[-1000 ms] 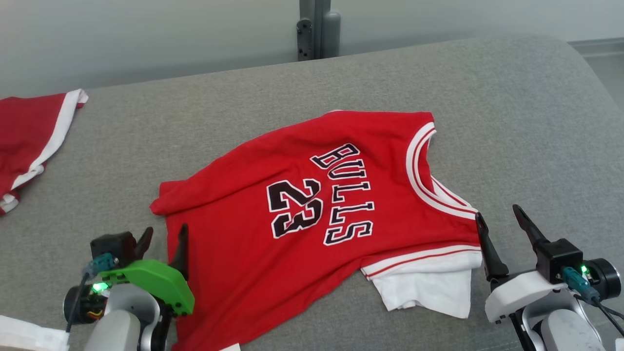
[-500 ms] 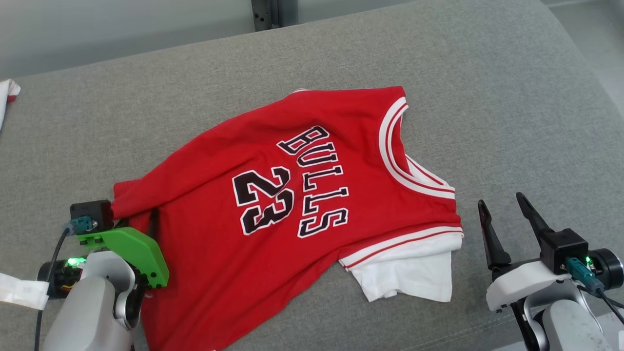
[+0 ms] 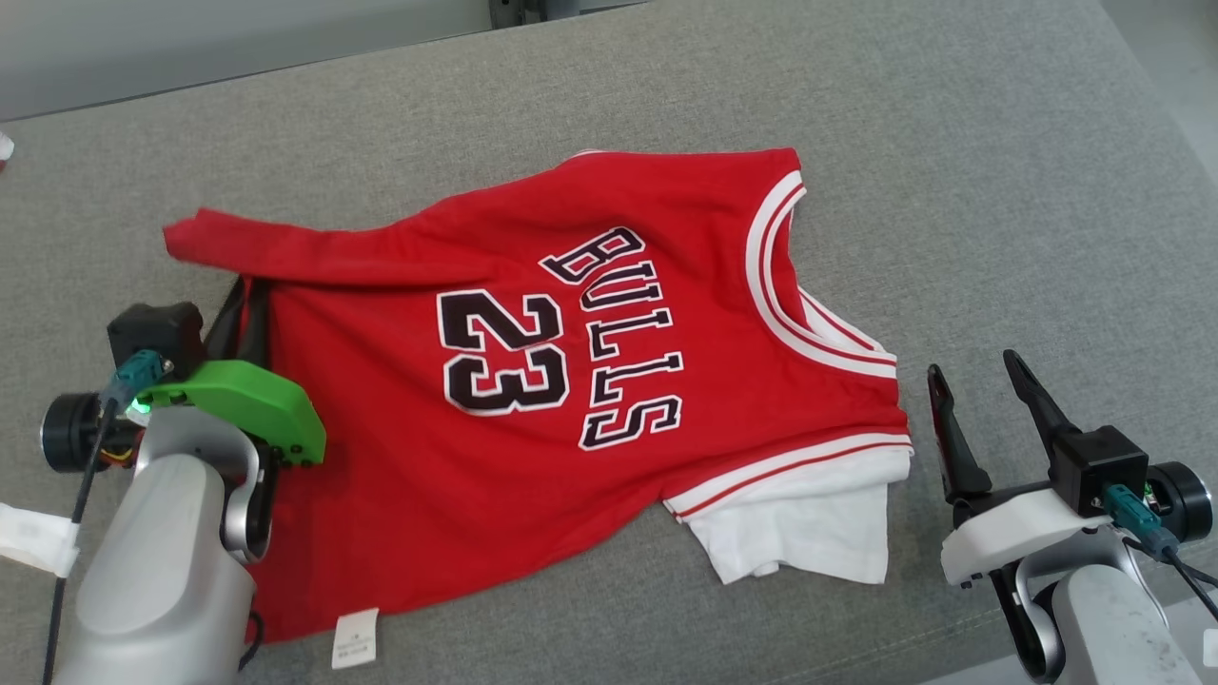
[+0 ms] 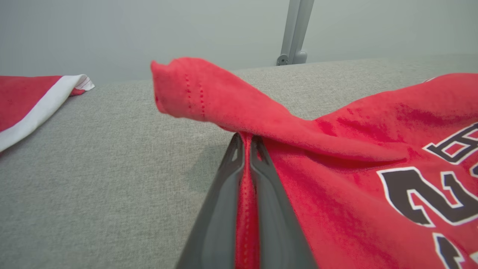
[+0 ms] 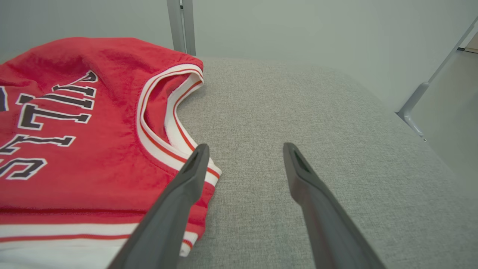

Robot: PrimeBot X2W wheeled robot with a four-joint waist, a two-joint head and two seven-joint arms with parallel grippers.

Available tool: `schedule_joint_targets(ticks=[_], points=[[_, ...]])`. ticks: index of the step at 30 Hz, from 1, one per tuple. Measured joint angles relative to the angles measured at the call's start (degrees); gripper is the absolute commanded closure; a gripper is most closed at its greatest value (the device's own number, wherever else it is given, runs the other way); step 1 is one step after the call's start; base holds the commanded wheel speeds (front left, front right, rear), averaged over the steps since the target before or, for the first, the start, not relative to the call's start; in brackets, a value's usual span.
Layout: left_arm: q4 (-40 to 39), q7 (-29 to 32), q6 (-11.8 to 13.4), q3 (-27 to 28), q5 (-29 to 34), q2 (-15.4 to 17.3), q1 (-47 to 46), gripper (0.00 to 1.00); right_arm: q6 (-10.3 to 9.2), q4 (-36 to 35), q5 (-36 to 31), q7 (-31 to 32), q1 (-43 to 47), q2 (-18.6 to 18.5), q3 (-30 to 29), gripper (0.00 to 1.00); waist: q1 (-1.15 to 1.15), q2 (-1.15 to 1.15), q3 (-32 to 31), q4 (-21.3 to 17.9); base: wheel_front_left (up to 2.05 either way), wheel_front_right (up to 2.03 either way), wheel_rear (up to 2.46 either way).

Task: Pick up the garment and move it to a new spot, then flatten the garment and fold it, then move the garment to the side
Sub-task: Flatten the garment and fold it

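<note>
The head camera has shifted over the last second, so judge changes against the garment's print, not the picture edges.

1. Grey cushion [image 3: 952,143]: this is the work surface. The garment [image 3: 590,381] lies across its middle, number side up, collar to the right and hem to the left.
2. Garment: a second ago its left hem was bunched close to the number. That edge is now drawn out to the left and far, and a folded flap [image 4: 194,93] trails beyond the grip point. This suggests flattening is under way; no fold has been started.
3. Left gripper [image 3: 238,309]: a second ago its fingers stood apart beside the hem. In the left wrist view they are now pressed narrowly together [image 4: 244,149] with red cloth pinched between them.
4. Right gripper [image 3: 975,366]: unchanged. Its fingers are spread wide [image 5: 244,147] and empty, just beside the right shoulder trim.
5. White under-layer [image 3: 809,533]: it still protrudes at the near right. You will probably need to smooth it.
</note>
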Motion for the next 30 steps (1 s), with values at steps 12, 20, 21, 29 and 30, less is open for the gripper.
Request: schedule_joint_targets(ticks=[12,20,21,29,30], points=[[5.08,-4.35,3.07,1.01,1.36,1.81,-8.67,1.00,0.01,-0.60,0.34,0.00,-4.30,1.44,1.15,0.00,0.00,0.00,4.24,-2.41,0.00,0.00,0.00],[8.34,-6.47,3.09,1.04,1.72,1.62,-9.82,0.00,0.01,-0.63,0.23,0.00,-5.02,2.61,0.57,0.00,0.00,0.00,5.26,-3.24,0.00,0.00,0.00],[8.28,-6.69,3.09,1.19,1.66,1.60,-9.81,0.00,0.01,-0.58,0.22,0.00,-5.00,2.71,0.38,0.00,0.00,0.00,5.11,-3.05,0.00,0.00,0.00],[2.36,-7.83,2.25,1.63,1.66,0.24,-3.83,0.00,0.01,-3.31,-0.41,-0.01,-4.16,3.30,-2.60,0.00,0.00,0.00,2.28,-0.87,0.00,0.00,0.00],[0.78,-7.84,2.13,1.74,1.67,-0.24,-2.52,0.00,0.00,-3.74,-0.47,0.00,-3.87,3.33,-2.89,0.00,0.00,0.00,1.77,-0.53,0.00,0.00,0.00]])
